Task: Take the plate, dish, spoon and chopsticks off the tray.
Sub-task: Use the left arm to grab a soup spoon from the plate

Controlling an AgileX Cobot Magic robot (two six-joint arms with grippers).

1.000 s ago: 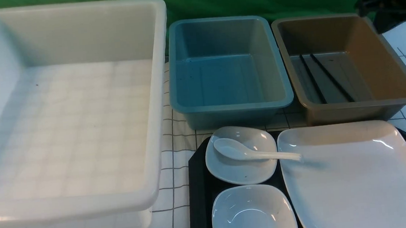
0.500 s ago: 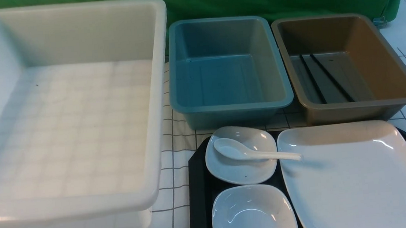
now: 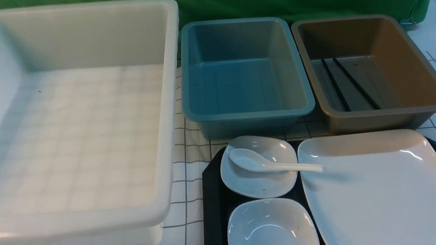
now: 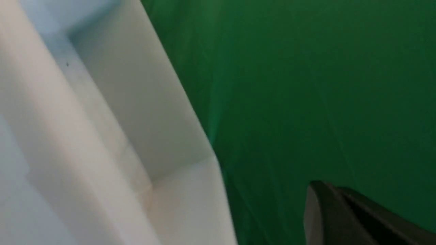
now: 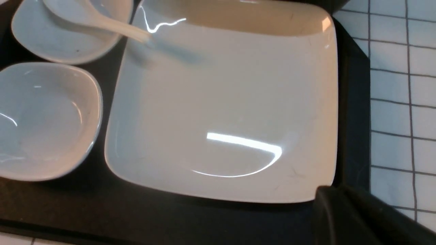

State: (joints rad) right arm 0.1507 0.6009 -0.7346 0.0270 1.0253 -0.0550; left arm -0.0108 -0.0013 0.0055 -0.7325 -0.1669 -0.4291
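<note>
A: Left hand [image 4: 357, 217] is closed. Right hand [image 5: 354, 217], only a dark edge shows, but it's closed too.
B: Plate?
A: Plate [image 3: 385, 190] is glossy white, a shallow rounded rectangle, on the right of the black textured tray [image 3: 213, 202]. White ceramic spoon [image 3: 269, 164] has its bowl in the far dish [image 3: 262, 181], handle tip over the plate rim. Thin black chopsticks [image 3: 356, 84] lie in the brown plastic bin [image 3: 414, 62].

Tray [image 3: 214, 217]: plate [image 3: 386, 194] fills the 3 o'clock half; far dish [image 3: 255, 184] and near dish [image 3: 271, 232] fill the 9 o'clock half, slim bare strips between. Spoon [image 3: 269, 165] bridges far dish to plate. Blue bin [image 3: 249, 116] and brown bin [image 3: 387, 113] wall off 12 o'clock; white tub [image 3: 73, 226] at 10; cloth [image 3: 188, 188] gap at 9.
</note>
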